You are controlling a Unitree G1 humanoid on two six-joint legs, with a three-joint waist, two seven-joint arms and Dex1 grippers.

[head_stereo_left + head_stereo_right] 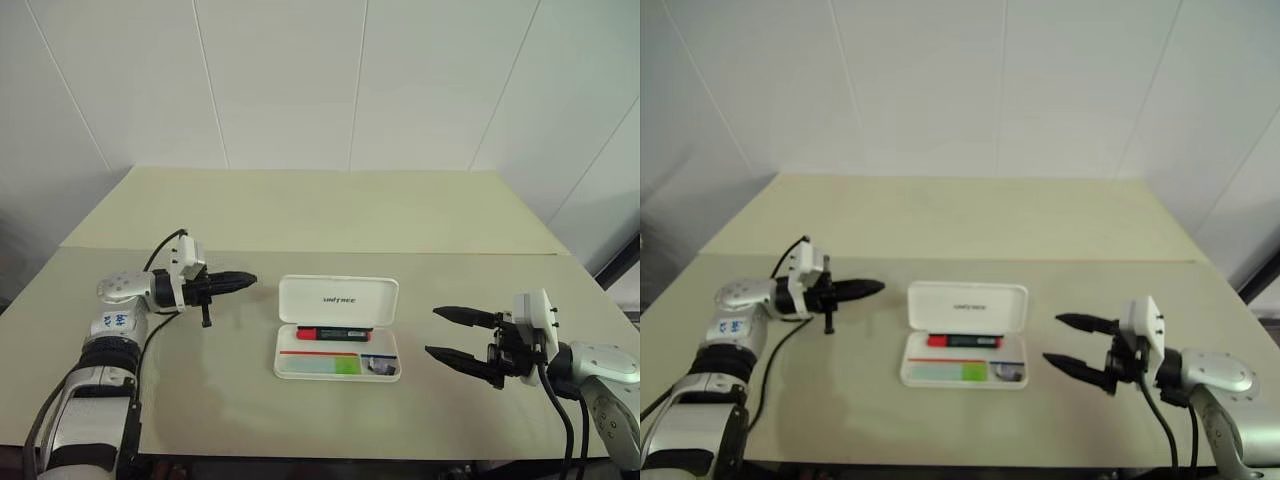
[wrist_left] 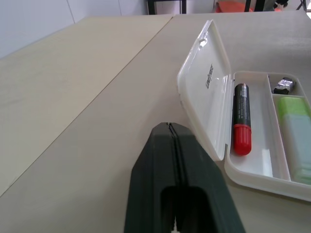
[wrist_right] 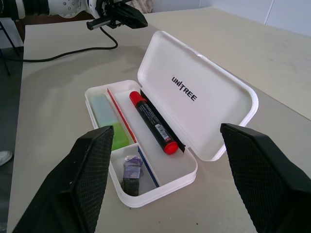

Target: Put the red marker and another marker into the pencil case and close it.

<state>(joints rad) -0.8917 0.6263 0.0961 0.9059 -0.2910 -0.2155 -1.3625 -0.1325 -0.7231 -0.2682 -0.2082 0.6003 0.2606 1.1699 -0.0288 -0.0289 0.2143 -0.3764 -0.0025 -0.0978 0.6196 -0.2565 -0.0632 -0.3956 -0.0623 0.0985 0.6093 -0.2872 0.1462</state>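
Pencil case point(image 3: 214, 104), white hard plastic with rounded corners, lies open on the beige table point(image 1: 330, 215) between the two arms, lid raised on its rear hinge. Lid interior carries one line of dark capital lettering, "UNITREE", legible in the right wrist view; the same word appears edge-on in the left wrist view. Tray is divided into compartments, with a thin red stripe and a thin blue stripe along the dividers. Long rear compartment, next to the hinge: red marker point(image 3: 151, 121), black barrel, red cap and red end, lying flat and parallel to the lid; a white label with small print sits on the barrel, too fine to read. Front compartment: light-green marker point(image 3: 108, 124), bright green cap and paler body, lying flat alongside the red stripe. Small end compartment: dark grey stub point(image 3: 131, 173), short and blocky, markings not legible. Left gripper point(image 1: 240, 281) hangs over the table just off the case's left side, apart from it, pointing toward the lid; its two black fingers point(image 2: 182, 179) are pressed together with nothing between them. Right gripper point(image 1: 450, 334) is held to the right of the case, well apart from it, pointing toward it; its fingers point(image 3: 90, 167) are spread wide and carry nothing. A black cable point(image 3: 63, 52) trails across the table by the left arm.
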